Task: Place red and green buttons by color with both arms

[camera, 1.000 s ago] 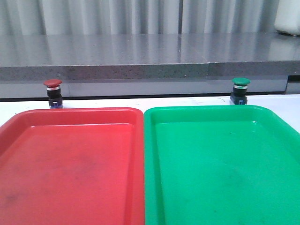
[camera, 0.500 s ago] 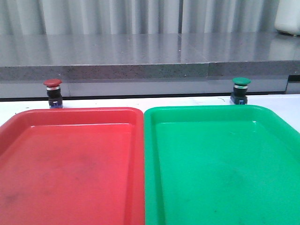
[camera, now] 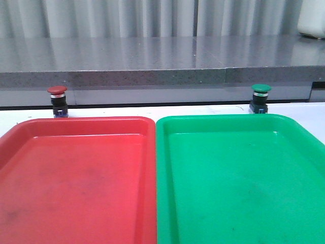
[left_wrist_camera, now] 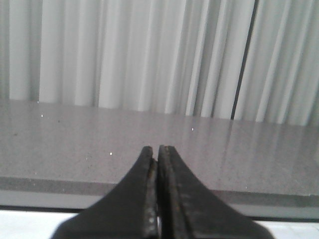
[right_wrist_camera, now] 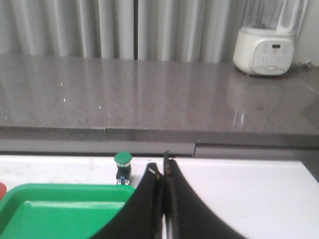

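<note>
Each button, red and green, stands upright beyond its matching tray, while both arms' jaws are closed and empty.

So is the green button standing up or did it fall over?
Standing up. The green button sits cap-up on the white table, behind the green tray.

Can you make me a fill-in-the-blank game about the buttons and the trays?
1. The red button stands behind the ____ tray.
2. The green tray has ____ buttons in it.
3. The left pincer is ____.
4. Past the right pincer stands the ____ button.

Missing words: red; no; shut; green
</note>
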Robot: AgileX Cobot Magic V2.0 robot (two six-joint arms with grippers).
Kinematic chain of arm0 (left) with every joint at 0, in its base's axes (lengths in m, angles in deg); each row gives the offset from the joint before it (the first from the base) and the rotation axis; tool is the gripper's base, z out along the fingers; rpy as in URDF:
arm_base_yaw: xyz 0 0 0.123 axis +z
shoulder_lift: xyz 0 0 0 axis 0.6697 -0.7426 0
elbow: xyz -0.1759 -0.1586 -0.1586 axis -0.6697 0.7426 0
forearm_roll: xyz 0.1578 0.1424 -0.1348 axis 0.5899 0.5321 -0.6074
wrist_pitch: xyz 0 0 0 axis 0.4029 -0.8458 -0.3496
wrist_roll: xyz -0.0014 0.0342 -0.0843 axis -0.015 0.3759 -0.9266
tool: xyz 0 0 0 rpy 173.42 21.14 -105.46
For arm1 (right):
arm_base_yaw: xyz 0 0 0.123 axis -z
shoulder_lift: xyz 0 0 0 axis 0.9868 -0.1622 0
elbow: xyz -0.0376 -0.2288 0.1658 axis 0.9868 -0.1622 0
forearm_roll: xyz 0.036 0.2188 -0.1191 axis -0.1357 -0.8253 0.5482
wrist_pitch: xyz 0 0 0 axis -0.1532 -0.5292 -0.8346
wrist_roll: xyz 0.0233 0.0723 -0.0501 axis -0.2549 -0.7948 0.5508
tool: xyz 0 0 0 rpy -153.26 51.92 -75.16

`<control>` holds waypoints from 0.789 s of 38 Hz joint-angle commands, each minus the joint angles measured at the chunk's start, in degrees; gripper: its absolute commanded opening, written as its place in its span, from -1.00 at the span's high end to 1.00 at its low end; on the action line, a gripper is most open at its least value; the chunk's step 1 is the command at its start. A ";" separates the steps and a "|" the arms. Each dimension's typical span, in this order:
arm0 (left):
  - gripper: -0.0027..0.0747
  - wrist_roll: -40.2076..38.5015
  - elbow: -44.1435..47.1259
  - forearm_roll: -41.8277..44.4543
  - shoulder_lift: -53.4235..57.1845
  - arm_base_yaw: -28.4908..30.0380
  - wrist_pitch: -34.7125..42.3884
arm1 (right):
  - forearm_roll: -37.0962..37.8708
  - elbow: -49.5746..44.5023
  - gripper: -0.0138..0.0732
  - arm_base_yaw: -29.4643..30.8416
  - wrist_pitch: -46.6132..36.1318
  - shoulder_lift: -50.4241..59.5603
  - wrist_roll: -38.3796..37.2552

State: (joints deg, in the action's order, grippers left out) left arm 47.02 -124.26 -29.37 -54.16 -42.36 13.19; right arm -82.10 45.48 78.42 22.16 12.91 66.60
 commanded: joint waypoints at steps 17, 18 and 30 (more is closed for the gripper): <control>0.98 -0.20 5.81 -0.35 -8.20 0.08 -1.32 | 1.08 2.22 0.84 0.22 8.46 -13.68 0.35; 0.98 -0.20 5.92 -0.35 -8.20 0.08 -1.32 | 1.08 2.22 0.84 0.22 8.46 -13.68 0.35; 0.98 -0.20 7.04 -0.35 -8.20 0.08 -1.35 | 1.29 2.22 0.84 0.22 10.05 -13.68 0.57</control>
State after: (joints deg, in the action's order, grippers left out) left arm 47.02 -115.73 -29.37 -61.54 -42.36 7.58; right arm -81.97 45.70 78.42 35.49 -0.04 66.60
